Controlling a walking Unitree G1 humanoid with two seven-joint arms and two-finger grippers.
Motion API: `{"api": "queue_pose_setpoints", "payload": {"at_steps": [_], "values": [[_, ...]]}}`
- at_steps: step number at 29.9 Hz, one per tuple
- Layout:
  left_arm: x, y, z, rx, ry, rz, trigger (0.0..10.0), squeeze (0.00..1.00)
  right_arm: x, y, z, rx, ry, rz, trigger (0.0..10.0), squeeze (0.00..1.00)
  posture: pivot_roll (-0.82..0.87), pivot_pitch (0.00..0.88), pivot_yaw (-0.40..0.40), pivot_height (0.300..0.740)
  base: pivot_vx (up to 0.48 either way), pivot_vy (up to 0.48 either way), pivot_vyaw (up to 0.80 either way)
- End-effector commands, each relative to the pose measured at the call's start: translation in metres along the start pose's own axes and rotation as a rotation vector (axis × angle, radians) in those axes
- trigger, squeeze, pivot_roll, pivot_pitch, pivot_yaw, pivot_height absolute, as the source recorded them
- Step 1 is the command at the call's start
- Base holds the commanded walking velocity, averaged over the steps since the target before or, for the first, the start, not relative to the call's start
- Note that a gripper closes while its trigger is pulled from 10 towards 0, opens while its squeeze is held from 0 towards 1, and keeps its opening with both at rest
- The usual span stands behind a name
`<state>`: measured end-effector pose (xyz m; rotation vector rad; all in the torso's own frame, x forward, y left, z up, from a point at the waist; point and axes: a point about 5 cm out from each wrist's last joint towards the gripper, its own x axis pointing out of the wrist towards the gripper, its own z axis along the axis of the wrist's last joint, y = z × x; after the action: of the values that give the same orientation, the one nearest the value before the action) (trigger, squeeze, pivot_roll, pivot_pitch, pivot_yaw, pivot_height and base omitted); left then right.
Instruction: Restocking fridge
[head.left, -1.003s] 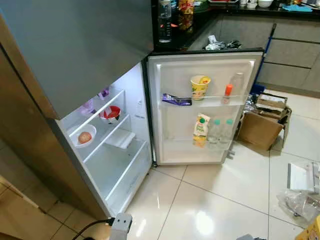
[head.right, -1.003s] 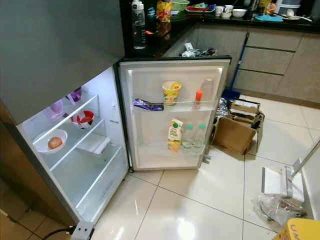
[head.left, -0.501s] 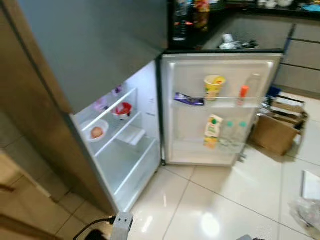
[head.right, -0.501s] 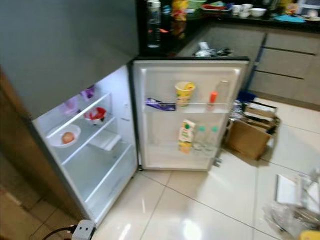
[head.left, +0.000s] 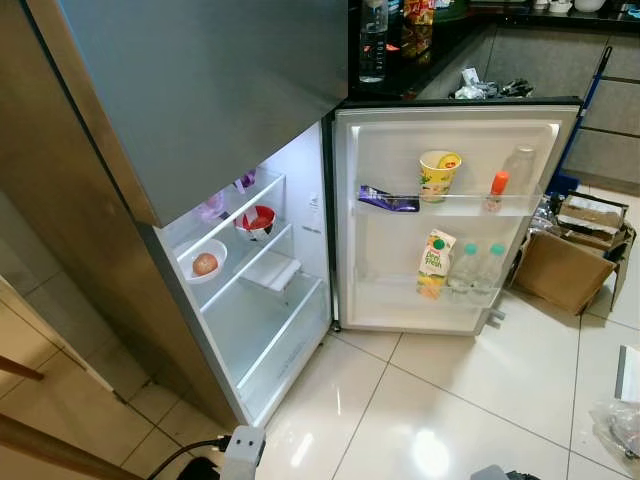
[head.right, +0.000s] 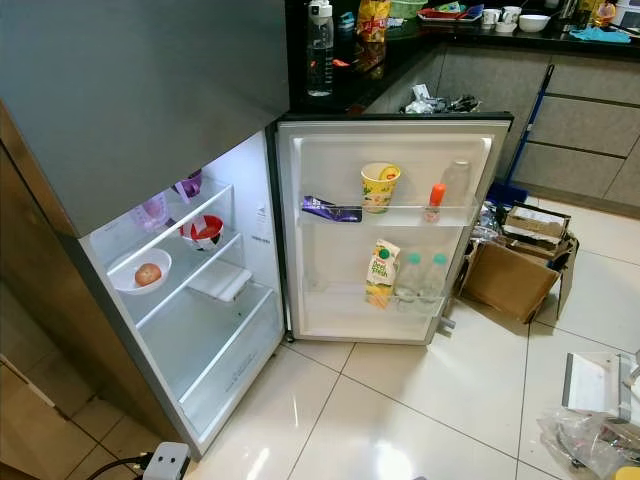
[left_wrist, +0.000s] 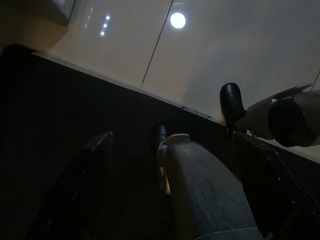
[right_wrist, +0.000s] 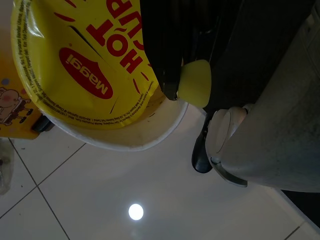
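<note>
The right gripper (right_wrist: 175, 75) clamped a yellow noodle cup (right_wrist: 85, 75). The fridge (head.right: 230, 330) stood open. The left gripper was empty.

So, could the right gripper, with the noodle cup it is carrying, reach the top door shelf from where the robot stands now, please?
Probably not yet. The right gripper holds the yellow noodle cup low over the floor tiles, and a stretch of floor lies between the robot and the open fridge door. The top door shelf itself has free space beside another cup.
</note>
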<state>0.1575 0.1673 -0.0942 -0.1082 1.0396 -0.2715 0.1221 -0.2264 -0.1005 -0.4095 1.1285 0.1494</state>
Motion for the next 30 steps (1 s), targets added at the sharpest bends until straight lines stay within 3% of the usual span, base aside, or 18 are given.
{"api": "queue_pose_setpoints", "payload": {"at_steps": [1,11,21,30], "values": [[0.001,-0.002,-0.001,-0.002,0.009,-0.007,10.0,0.0,0.0,0.004,-0.001,-0.004,0.007,0.008,10.0,0.0,-0.11,0.0,0.015,0.74,0.0,0.0,0.0],[0.0,0.0,-0.001,-0.018,0.004,0.015,10.0,0.0,0.0,0.004,-0.003,-0.009,0.01,0.004,10.0,0.0,-0.11,0.0,0.016,0.74,0.0,0.0,0.0],[0.0,0.0,0.0,-0.009,0.012,0.011,10.0,0.0,0.0,-0.012,0.004,0.005,-0.024,-0.078,10.0,0.0,-0.11,0.0,0.017,0.74,0.0,0.0,0.0],[0.001,-0.002,0.001,0.0,0.012,-0.004,10.0,0.0,0.0,-0.009,0.004,0.0,-0.023,-0.069,10.0,0.0,-0.12,0.0,0.019,0.74,0.327,0.0,0.0]]}}
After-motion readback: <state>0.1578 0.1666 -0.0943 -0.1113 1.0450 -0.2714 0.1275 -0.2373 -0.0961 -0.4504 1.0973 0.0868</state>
